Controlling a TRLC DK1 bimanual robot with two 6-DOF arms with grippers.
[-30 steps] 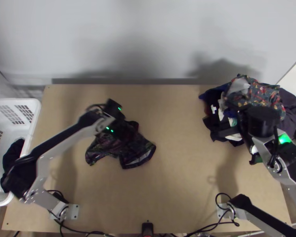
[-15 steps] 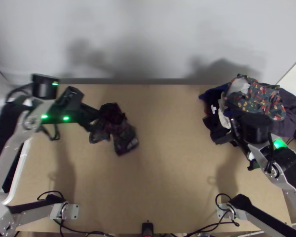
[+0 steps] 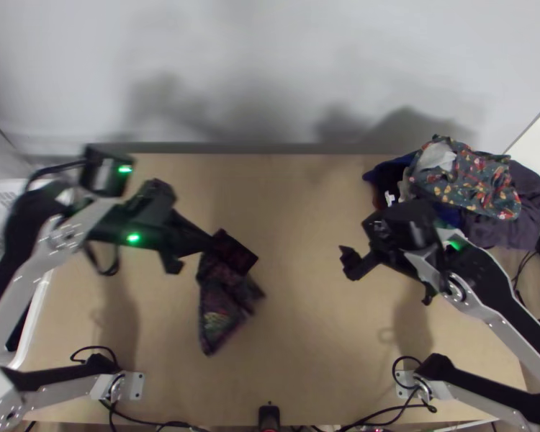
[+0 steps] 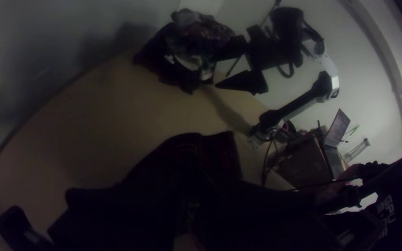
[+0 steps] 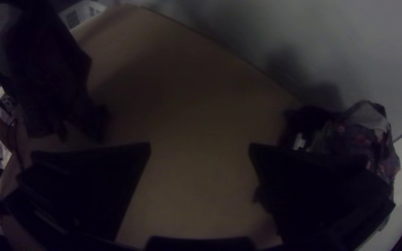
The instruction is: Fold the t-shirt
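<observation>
"Report the position of the workpiece."

"The t-shirt [image 3: 221, 302] hangs bunched from the left gripper [image 3: 211, 245], over the left half of the bench [image 3: 306, 345]. Its lower end tapers. Whether that end touches the surface, I cannot tell."

"State of the left jaws?"

"Closed on the t-shirt, gripping its upper part. Which part of the garment that is, I cannot tell."

"State of the right gripper [image 3: 389, 279]?"

"Jaws set wide, nothing between them. The right wrist view shows both sides well apart with bare wood beyond. Position: toward the middle of the bench from the pile of clothes [image 3: 536, 187]."

"Other items?"

"The pile occupies the far right corner, with a floral garment [image 3: 479, 180] on top. A white basket [image 5: 83, 13] stands at the left side of the bench."
</observation>
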